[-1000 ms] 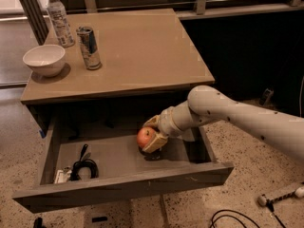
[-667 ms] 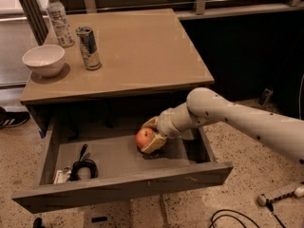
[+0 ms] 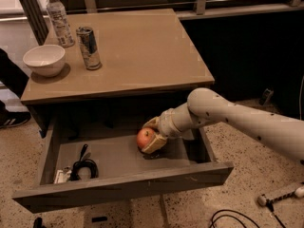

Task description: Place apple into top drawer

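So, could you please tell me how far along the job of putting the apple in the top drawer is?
Done: the top drawer stands open and the apple is inside it, at or just above its floor on the right. In hand: the end effector is down in the drawer, opening to release the apple. Left: finish letting go and withdraw.

apple (image 3: 145,137): red-orange, with a paler yellowish patch
hand (image 3: 149,137): tan fingers letting go of the apple, low in the top drawer's right half
top drawer (image 3: 123,185): grey-brown front, plain grey inside
table (image 3: 142,46): plain light brown
bowl (image 3: 43,60): white
can (image 3: 89,48): silver and dark blue
bottle (image 3: 59,19): clear, white cap
cable (image 3: 83,167): black
arm (image 3: 237,120): off-white, small dark dots
floor (image 3: 232,189): speckled beige
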`<state>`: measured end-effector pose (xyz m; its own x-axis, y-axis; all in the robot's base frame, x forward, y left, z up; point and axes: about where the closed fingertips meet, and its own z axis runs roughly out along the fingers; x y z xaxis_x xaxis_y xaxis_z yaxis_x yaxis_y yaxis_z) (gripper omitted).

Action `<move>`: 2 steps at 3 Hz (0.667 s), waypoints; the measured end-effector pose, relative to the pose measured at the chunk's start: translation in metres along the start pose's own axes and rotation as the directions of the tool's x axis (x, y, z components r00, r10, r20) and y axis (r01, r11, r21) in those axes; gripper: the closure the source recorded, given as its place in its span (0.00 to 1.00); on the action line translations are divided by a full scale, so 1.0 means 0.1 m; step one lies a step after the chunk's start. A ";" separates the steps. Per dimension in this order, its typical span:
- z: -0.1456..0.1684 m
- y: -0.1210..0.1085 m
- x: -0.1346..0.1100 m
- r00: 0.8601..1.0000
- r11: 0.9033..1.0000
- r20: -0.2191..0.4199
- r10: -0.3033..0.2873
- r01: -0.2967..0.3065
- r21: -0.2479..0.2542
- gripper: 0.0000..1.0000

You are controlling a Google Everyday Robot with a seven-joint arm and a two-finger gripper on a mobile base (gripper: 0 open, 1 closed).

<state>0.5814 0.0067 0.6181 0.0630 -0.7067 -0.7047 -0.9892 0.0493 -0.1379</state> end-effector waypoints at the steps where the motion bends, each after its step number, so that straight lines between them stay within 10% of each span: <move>1: 0.00 0.00 0.00 1.000 1.000 0.000 0.000 0.000 0.000 0.34; 2: 0.00 0.00 0.00 1.000 1.000 0.000 0.000 0.000 0.000 0.11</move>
<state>0.5814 0.0068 0.6181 0.0631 -0.7067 -0.7047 -0.9892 0.0492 -0.1379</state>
